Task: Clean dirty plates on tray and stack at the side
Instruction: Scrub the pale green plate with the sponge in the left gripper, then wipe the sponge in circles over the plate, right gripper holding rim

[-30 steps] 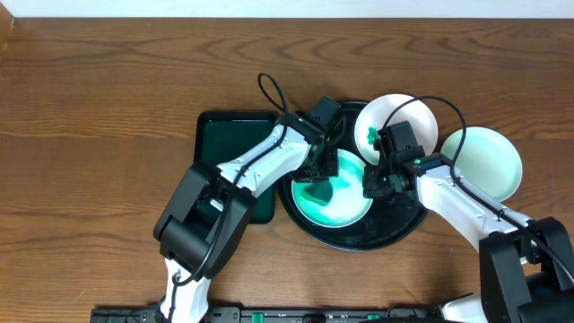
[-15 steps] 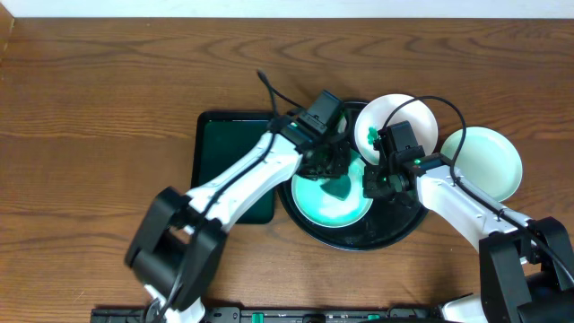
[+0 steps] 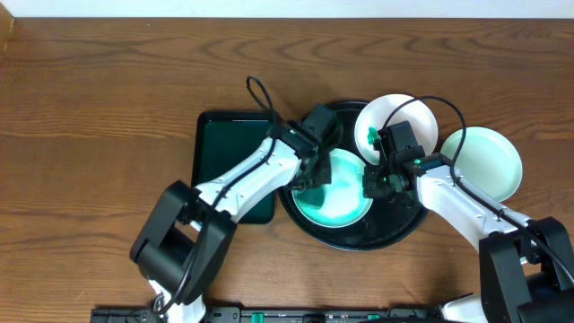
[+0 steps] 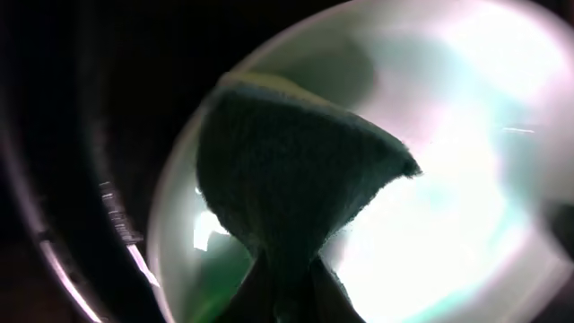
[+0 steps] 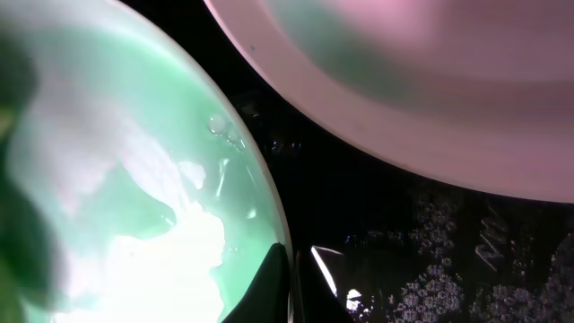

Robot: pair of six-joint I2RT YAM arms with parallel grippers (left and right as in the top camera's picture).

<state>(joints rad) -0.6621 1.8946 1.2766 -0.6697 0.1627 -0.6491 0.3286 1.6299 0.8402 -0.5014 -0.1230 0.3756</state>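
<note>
Brown wooden tabletop [image 3: 108,108] fills the overhead view. Near its middle sits the black tray [image 3: 395,231], with a green tray [image 3: 224,148] just beside it at 9 o'clock. A mint plate [image 3: 345,202] lies inside the black tray. A white plate [image 3: 404,121] with a green smear [image 3: 371,136] overlaps the tray's rim at 1 o'clock. A pale plate [image 3: 489,161] rests on the tabletop at 3 o'clock, off the tray. The left tool [image 3: 314,178] hangs over the mint plate's 10 o'clock part, and the right tool [image 3: 372,187] is at its 3 o'clock rim.

In the left wrist view, the left tool is clenched on a dark green sponge [image 4: 287,170], which fans out over the mint plate; the black tray shows at 9 o'clock.

In the right wrist view, the right tool is clenched on the mint plate's rim at 6 o'clock. The white plate spans 12 to 2 o'clock above the black tray.
</note>
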